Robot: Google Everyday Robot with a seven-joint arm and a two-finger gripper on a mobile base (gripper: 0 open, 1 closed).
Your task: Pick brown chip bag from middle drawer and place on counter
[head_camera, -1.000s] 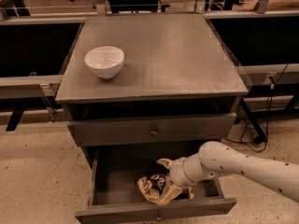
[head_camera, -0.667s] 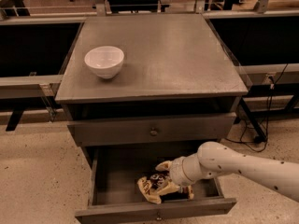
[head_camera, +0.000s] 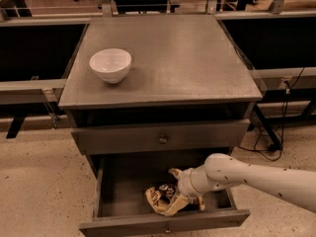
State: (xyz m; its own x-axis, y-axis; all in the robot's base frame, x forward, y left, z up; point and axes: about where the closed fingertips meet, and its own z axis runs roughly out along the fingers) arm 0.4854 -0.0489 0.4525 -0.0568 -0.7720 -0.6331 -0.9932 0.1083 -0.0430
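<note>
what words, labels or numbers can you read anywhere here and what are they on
Nothing can be read as text.
brown chip bag: pale lettering and round marks, too blurred to read.
white bowl: no print visible.
counter: no label or sign visible.
The gripper is at the bag inside the open middle drawer; no markings show on it.

Speckled beige floor (head_camera: 39,181), dark side benches (head_camera: 29,85), black cables (head_camera: 270,146) at right, warm dim light.
</note>
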